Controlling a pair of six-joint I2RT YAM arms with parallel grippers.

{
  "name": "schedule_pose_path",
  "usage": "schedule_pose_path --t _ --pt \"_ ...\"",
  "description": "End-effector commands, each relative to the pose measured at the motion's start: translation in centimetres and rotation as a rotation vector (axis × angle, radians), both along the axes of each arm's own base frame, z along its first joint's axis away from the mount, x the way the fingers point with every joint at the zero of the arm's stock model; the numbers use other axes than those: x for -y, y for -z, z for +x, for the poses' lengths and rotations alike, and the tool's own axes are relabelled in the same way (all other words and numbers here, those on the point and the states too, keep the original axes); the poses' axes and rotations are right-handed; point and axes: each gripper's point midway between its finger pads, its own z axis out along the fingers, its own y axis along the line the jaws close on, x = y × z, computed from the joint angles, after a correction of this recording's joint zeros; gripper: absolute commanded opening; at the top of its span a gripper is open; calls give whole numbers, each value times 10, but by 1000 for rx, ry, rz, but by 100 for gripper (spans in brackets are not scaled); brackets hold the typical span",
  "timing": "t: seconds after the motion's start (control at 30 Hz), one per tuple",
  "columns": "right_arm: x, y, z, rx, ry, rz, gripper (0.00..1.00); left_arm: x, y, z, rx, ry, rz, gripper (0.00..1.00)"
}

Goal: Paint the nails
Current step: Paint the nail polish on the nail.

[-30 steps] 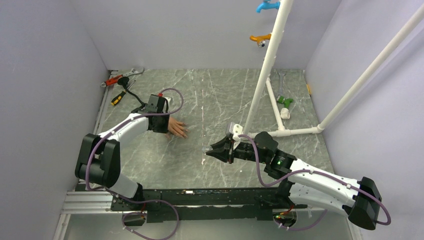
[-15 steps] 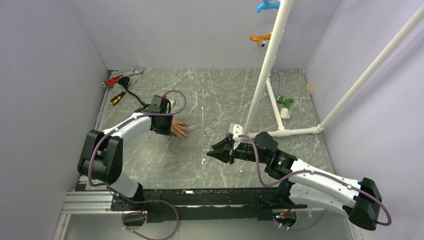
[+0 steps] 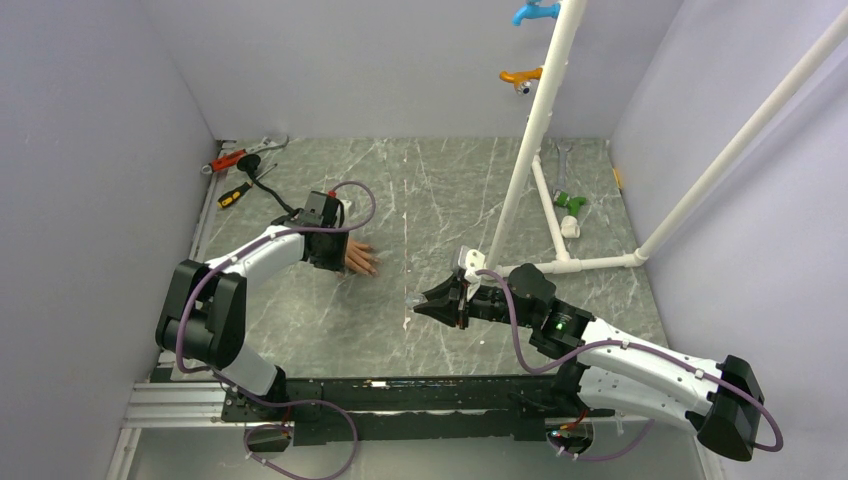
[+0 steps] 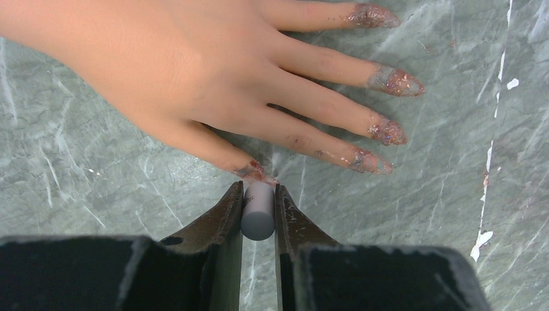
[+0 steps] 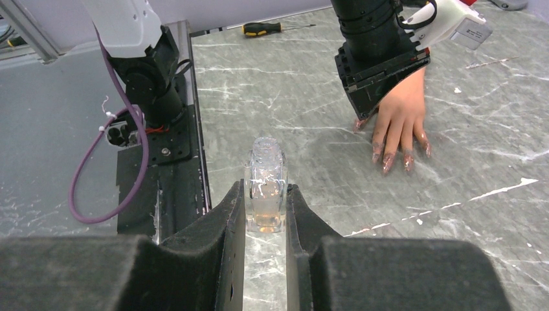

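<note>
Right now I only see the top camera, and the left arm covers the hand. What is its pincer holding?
Observer: The left pincer is shut on a small grey cylinder, probably the brush handle.
Operator: Is it touching a nail?
Observer: Its far end meets the thumb tip of the mannequin hand, where reddish polish shows.
Operator: And the see-through thing on the right?
Observer: The right pincer is shut on a clear bottle with no cap and a little pinkish liquid at the bottom.
</note>
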Motion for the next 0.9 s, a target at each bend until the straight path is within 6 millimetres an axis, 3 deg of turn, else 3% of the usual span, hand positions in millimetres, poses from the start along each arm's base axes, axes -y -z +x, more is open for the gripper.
schedule_pose_path --t 0.0,0.33,0.63,0.87 --pt "-1 -20 2 45 3 56 0 13 -17 2 30 37 -40 0" --pt "-2 -20 2 42 0 54 0 16 -19 -1 34 43 -40 0" --pt "-1 -21 2 44 4 50 0 2 -32 11 95 15 17 0" --pt "-1 -20 3 44 3 48 0 -2 -30 17 76 -15 -12 0"
